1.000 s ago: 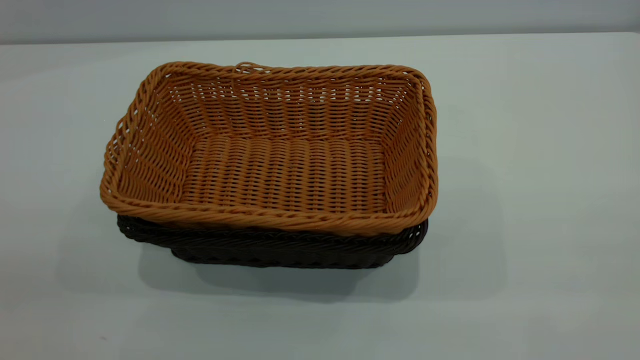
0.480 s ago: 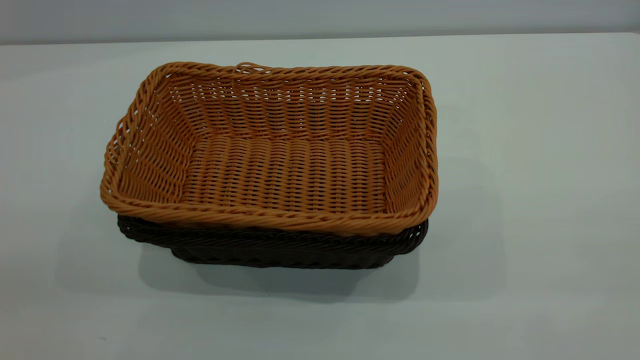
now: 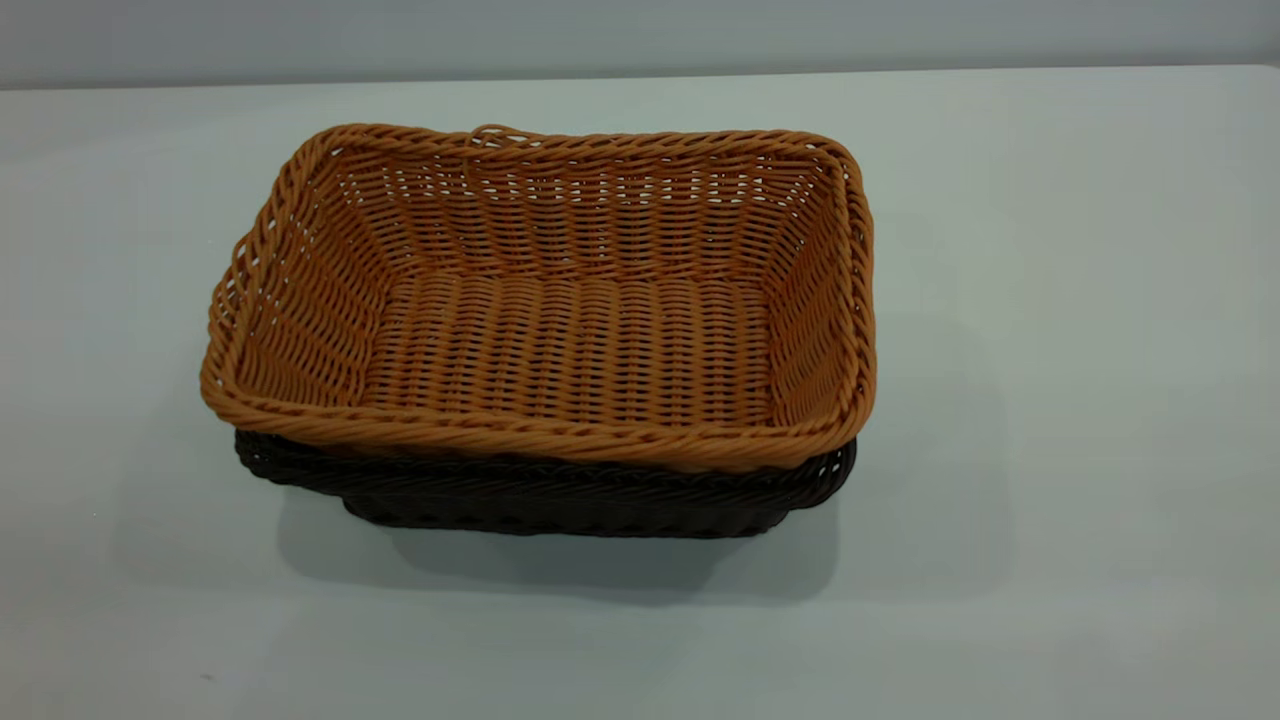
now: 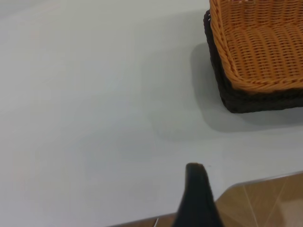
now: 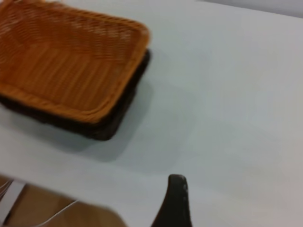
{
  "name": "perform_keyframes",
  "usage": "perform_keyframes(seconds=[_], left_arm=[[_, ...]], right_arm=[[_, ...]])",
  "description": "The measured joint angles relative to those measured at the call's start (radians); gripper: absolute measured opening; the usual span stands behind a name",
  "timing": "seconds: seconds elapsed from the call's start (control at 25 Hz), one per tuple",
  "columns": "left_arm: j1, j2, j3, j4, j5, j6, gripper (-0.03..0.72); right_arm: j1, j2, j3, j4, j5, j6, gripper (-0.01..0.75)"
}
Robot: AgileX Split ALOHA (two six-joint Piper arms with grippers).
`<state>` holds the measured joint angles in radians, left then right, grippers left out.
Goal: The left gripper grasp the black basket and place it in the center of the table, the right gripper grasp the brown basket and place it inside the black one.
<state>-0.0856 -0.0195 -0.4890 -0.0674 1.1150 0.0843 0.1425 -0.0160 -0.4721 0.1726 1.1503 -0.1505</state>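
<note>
The brown basket [image 3: 560,300] sits nested inside the black basket [image 3: 540,495] near the middle of the white table [image 3: 1050,350]. Only the black basket's rim and front wall show below the brown one. A small loop sticks up from the brown basket's far rim. Neither arm shows in the exterior view. In the left wrist view, a dark part of my left gripper [image 4: 195,189] hangs over the table's edge, well away from the stacked baskets [image 4: 258,52]. In the right wrist view, a dark part of my right gripper [image 5: 176,198] is also apart from the baskets [image 5: 71,71].
Bare white tabletop lies on all sides of the baskets. The table's edge and brown floor [image 4: 265,198] show by the left gripper. The table's edge, floor and a cable [image 5: 52,215] show by the right gripper.
</note>
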Motion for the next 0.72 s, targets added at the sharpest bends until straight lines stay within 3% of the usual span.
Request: perform_keyframes(seconds=[0.24,0.72], left_arm=[[0.0,0.0,0.0,0.0,0.0,0.0,0.487],[0.0,0.0,0.0,0.0,0.0,0.0,0.487]], right_arm=[[-0.179,0.0,0.0,-0.035,0.0,0.045,0.591],[-0.195,0.0,0.001,-0.126,-0.002,0.15,0.591]])
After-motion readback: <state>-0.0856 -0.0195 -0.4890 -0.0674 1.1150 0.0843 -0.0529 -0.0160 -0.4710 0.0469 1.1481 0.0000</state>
